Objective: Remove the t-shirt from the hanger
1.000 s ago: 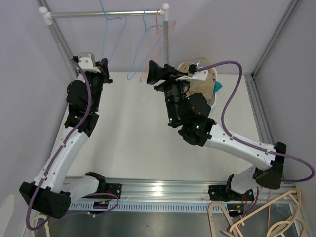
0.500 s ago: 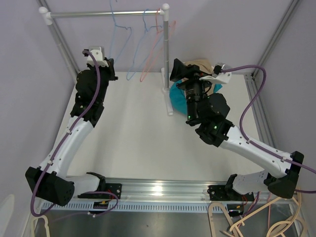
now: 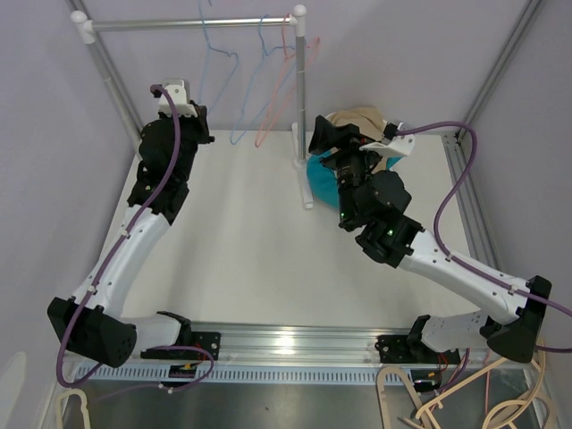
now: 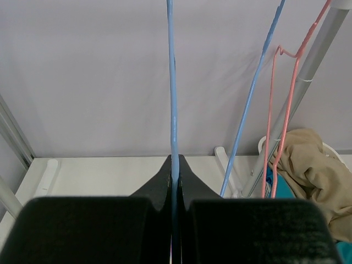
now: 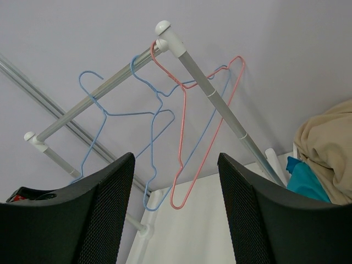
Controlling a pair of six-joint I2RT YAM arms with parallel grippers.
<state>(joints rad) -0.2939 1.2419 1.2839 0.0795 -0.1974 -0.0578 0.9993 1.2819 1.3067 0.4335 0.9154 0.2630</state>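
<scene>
One bench [image 3: 241, 232]. One rack [image 3: 188, 25] at far edge. Two garments off hangers, tan garment [image 3: 357, 121] over teal garment [image 3: 317, 174], heaped beside rack post; which is t-shirt, cannot tell. Three hangers on rail: held blue hanger [image 4: 172, 99], second blue hanger [image 4: 257, 82], pink hanger [image 4: 270, 110]. Left hand [image 4: 175, 162] raised, clamped on held blue hanger. Right hand [image 5: 175, 165] raised, open, empty.

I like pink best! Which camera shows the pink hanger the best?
The right wrist view: the pink hanger shows whole, from its hook on the rail down to its bottom corner. The top view shows it squashed, seen from above, and the left wrist view only catches part of it.
</scene>
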